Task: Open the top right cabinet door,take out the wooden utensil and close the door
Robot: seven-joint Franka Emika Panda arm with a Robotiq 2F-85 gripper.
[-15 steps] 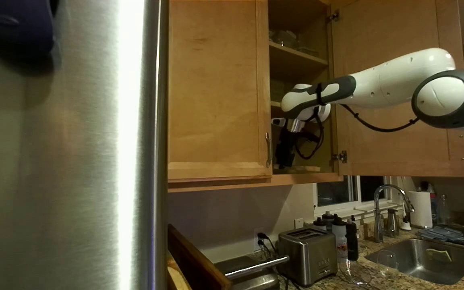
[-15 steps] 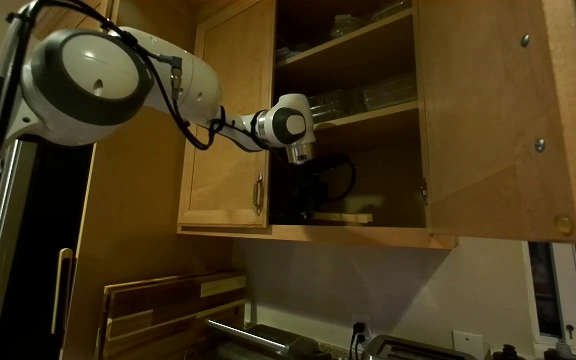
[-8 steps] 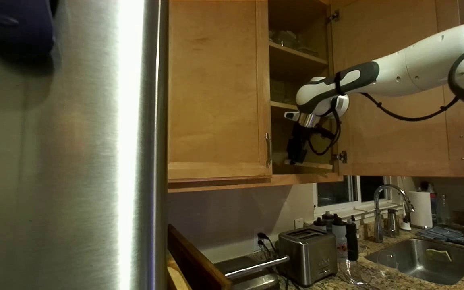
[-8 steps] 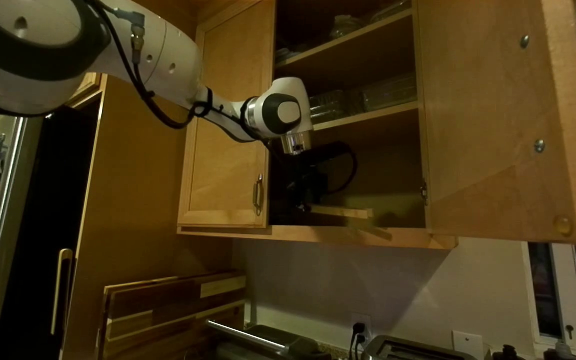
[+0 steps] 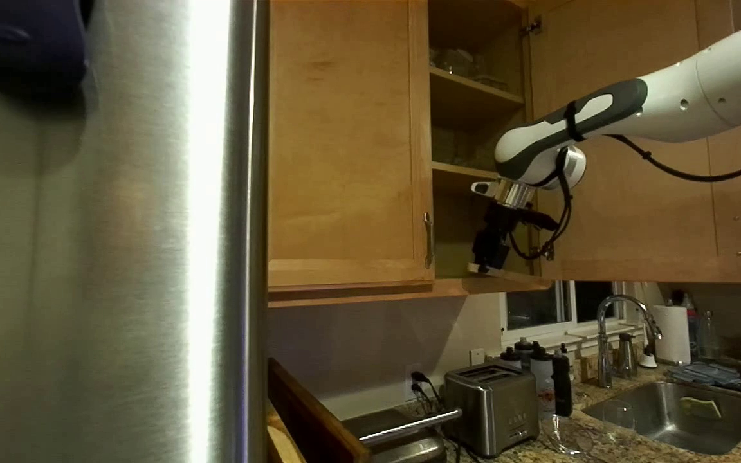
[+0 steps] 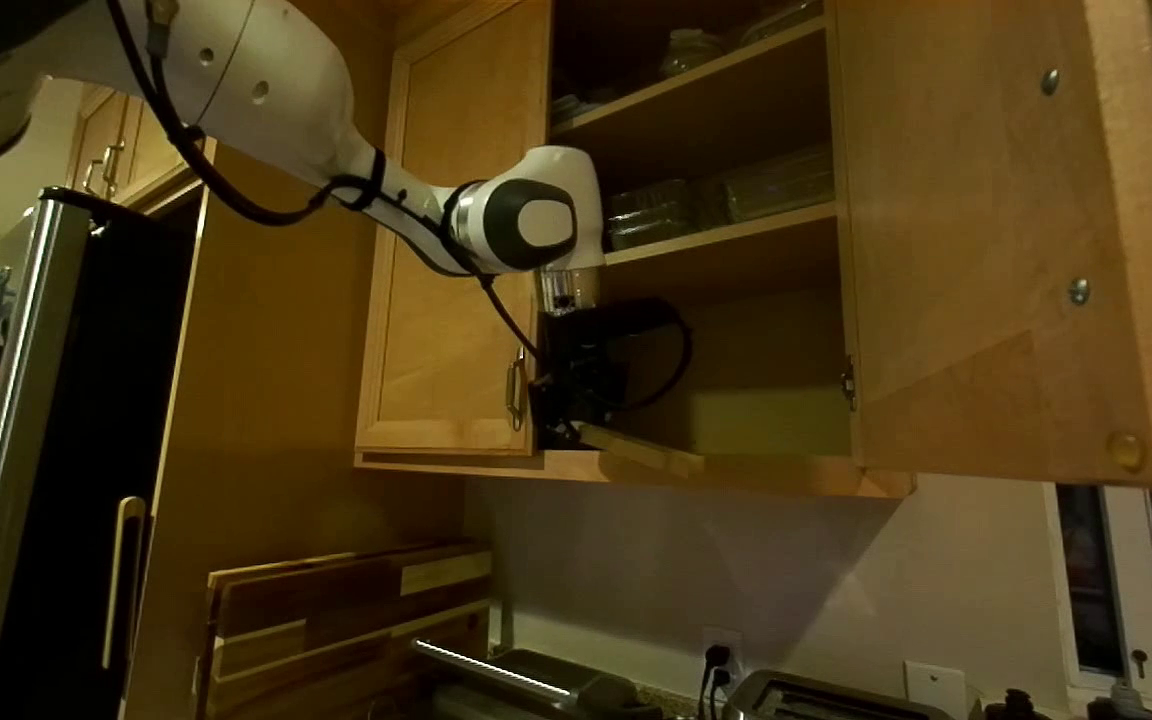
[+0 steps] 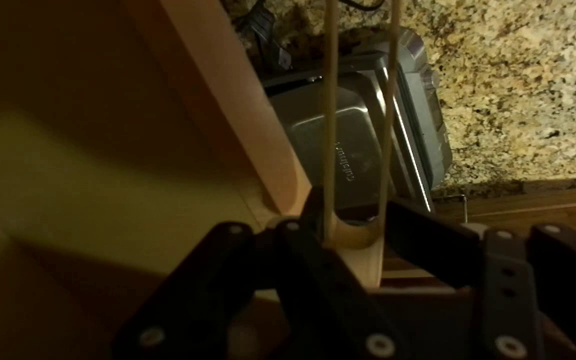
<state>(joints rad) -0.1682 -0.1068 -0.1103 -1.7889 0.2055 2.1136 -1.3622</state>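
Note:
The wooden utensil [image 7: 360, 250] is pale and two-pronged, like tongs. My gripper [image 7: 353, 217] is shut on its joined end, one finger on each side, and the prongs point away over the counter. In both exterior views the utensil [image 5: 517, 278] [image 6: 641, 451] is tilted with its free end lower, at the cabinet's front edge. The gripper also shows in both exterior views [image 5: 487, 265] [image 6: 571, 430], dark and low in the cabinet opening. The right cabinet door [image 5: 628, 206] stands wide open, also in an exterior view [image 6: 966, 250].
The left cabinet door [image 6: 456, 330] is shut beside the arm. Shelves above hold glass containers [image 6: 651, 210]. Below are a metal grill [image 7: 348, 140], a toaster [image 5: 493, 405], wooden boards [image 6: 336, 630], bottles and a sink [image 5: 673, 418]. A fridge [image 5: 119, 257] fills one side.
The arm has drawn back out of the cabinet toward the open side. The utensil has come to the front edge with the gripper, and its free end has dipped.

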